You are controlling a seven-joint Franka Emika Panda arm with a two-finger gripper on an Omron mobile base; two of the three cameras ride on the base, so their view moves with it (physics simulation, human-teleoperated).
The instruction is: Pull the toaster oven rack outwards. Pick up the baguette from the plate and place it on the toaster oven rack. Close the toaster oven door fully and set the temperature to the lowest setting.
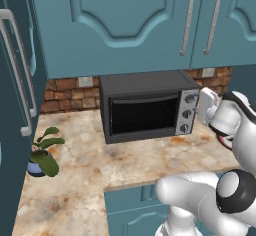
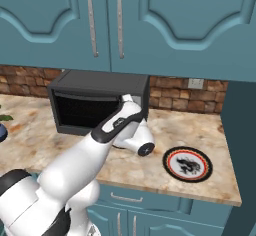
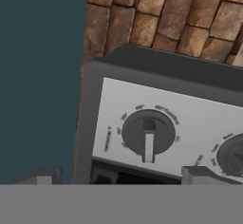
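Your fingers (image 3: 118, 176) stand wide apart and grip nothing; one tip (image 3: 43, 176) shows at 7 o'clock of the hand view, the other at 5 o'clock. Between and just above them you face a round dark knob (image 3: 148, 133) on the silver control strip (image 3: 190, 118), its pointer aimed at 6 o'clock in that view. A second knob (image 3: 233, 155) sits at 3 o'clock of the first, cut by the frame edge.

In the left base view your hand hangs just beside the strip at the 3 o'clock end of the toaster oven (image 1: 147, 105). The toaster oven door (image 1: 144, 114) stands upright and shut against the front. Behind its dark glass the bars of the toaster oven rack (image 1: 145, 112) show faintly.

In the right base view the plate (image 2: 188, 164) lies on the bench (image 2: 45, 140) at 4 o'clock of the oven, well apart from it. A potted plant (image 1: 44, 152) stands on the bench at 8 o'clock of the oven in the left base view.
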